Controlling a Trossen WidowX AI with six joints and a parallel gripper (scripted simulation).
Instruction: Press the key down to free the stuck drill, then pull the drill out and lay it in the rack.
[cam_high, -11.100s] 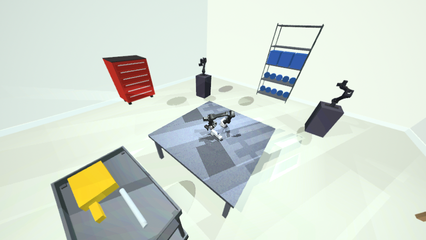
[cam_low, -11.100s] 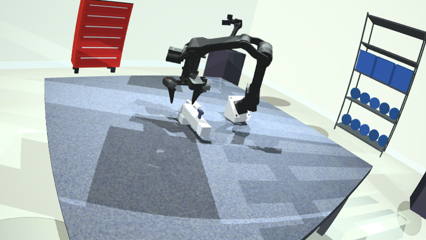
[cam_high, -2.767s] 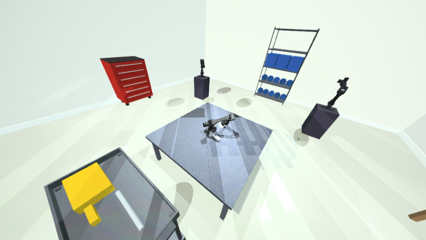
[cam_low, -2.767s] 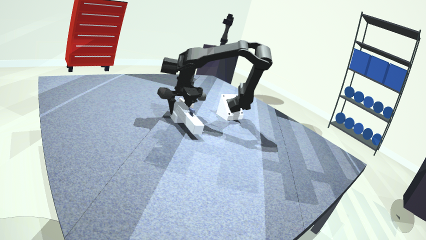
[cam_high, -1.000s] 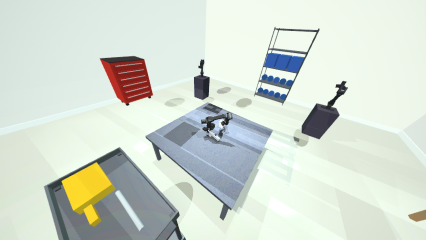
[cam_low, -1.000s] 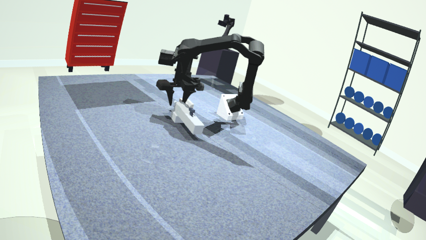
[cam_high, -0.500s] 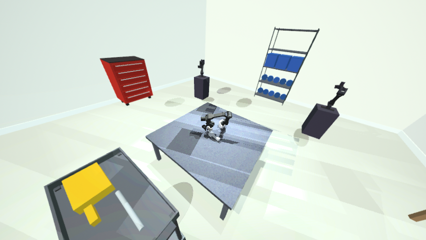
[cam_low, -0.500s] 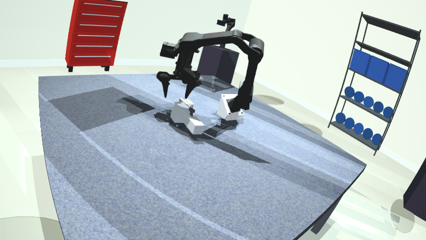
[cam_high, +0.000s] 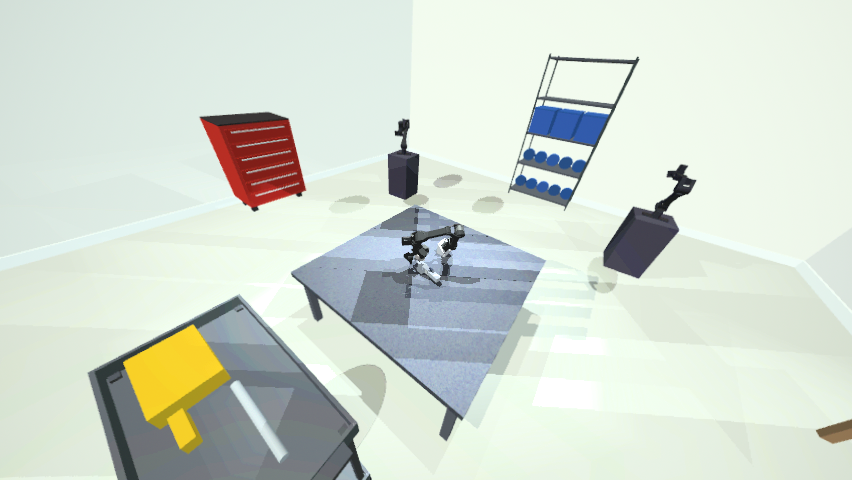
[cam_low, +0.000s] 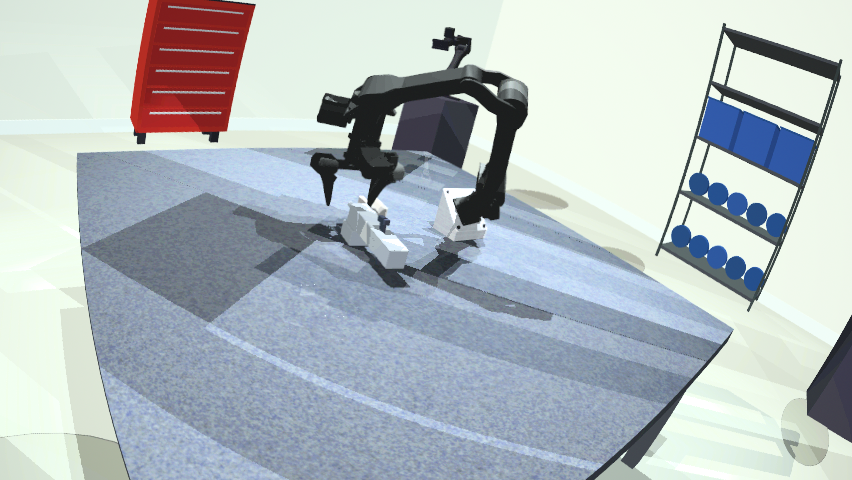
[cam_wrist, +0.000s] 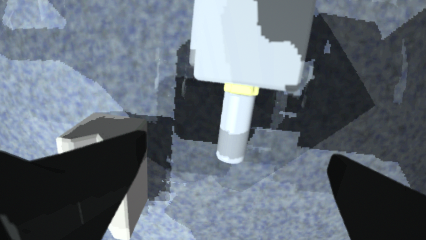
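Note:
A white housing block (cam_wrist: 240, 45) (cam_low: 357, 225) stands on the grey table (cam_low: 298, 369) (cam_high: 429, 339). A pale cylinder, the drill (cam_wrist: 234, 125), sticks out of it below a yellow collar (cam_wrist: 241, 89). A second white block (cam_low: 390, 250) lies against the housing. A small pale block (cam_wrist: 90, 131) shows at the left of the wrist view, partly hidden by my left finger. My gripper (cam_wrist: 238, 151) (cam_low: 351, 192) (cam_high: 412, 255) is open wide and empty. It hangs just above the blocks, with the drill's free end between the fingertips but not touched.
The arm's white base (cam_low: 457, 221) stands right of the blocks. Off the table are a red tool cabinet (cam_high: 256, 155), a shelf with blue bins (cam_high: 566, 131), two pedestals with small black robot arms, and a cart (cam_high: 310, 381) with a yellow block (cam_high: 172, 375).

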